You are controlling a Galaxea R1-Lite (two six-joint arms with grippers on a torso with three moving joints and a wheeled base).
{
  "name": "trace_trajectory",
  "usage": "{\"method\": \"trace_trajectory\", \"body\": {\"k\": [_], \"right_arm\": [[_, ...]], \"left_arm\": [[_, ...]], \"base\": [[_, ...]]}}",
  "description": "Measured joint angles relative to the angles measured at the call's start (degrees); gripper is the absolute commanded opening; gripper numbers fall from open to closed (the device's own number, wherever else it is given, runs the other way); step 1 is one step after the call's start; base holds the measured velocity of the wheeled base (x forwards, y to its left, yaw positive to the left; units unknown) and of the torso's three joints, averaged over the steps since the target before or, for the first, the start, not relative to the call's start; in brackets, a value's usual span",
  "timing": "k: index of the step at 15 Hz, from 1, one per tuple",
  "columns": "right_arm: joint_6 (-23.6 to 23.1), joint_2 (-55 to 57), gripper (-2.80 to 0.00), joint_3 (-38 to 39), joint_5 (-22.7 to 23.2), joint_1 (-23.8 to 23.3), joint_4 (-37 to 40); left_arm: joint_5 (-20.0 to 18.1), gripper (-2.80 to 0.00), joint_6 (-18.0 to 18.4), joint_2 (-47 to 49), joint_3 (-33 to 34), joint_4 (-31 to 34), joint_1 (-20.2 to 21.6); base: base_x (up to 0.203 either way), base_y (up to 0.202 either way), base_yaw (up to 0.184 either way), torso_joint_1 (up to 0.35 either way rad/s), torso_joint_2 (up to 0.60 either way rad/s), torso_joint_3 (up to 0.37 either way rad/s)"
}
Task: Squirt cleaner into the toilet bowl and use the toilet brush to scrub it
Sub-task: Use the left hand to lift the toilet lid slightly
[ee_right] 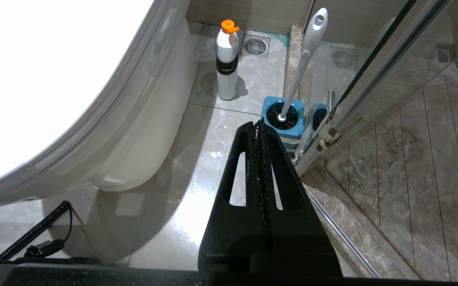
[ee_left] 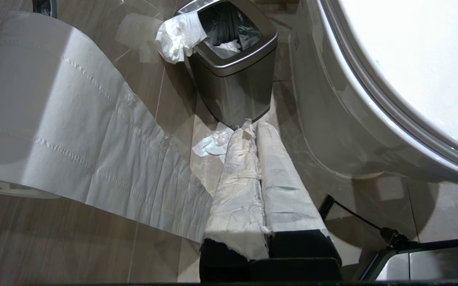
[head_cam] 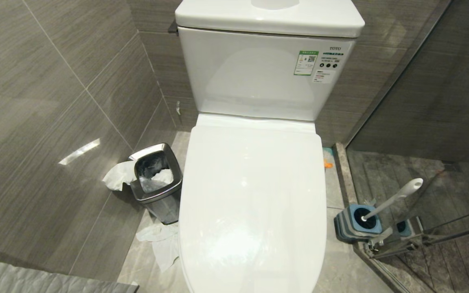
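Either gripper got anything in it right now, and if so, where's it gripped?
Nothing is held. The left gripper and right gripper are both shut on nothing. The cleaner bottle stands on the floor, and the toilet brush sits in its holder.

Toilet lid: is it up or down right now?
Down. In the head view the toilet lid lies flat and covers the whole toilet bowl; no seat ring or water shows. It must be lifted before squirting cleaner.
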Motion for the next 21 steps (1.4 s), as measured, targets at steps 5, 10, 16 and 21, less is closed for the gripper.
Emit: {"method": "trace_trajectory", "body": {"k": [5, 10, 16, 21], "right_arm": [[0.0, 0.0, -2.80, 0.0, 0.0, 0.0, 0.0], [0.0, 0.0, -2.80, 0.0, 0.0, 0.0, 0.0], [0.0, 0.0, -2.80, 0.0, 0.0, 0.0, 0.0], [0.0, 0.0, -2.80, 0.0, 0.0, 0.0, 0.0]], "left_arm": [[0.4, -2.80, -0.1, 0.0, 0.0, -0.3, 0.0], [-0.1, -2.80, 0.6, 0.0, -0.1, -0.1, 0.0], [-2.4, -2.80, 1.0, 0.3, -4.1, 2.7, 0.0], [-4.2, -2.80, 1.1, 0.8, -6.9, 4.8, 0.0]], "base": [[0.000, 0.000, 0.000, 0.000, 0.00, 0.000], [0.000, 0.000, 0.000, 0.000, 0.00, 0.000], [0.000, 0.000, 0.000, 0.000, 0.00, 0.000], [0.000, 0.000, 0.000, 0.000, 0.00, 0.000]]}}
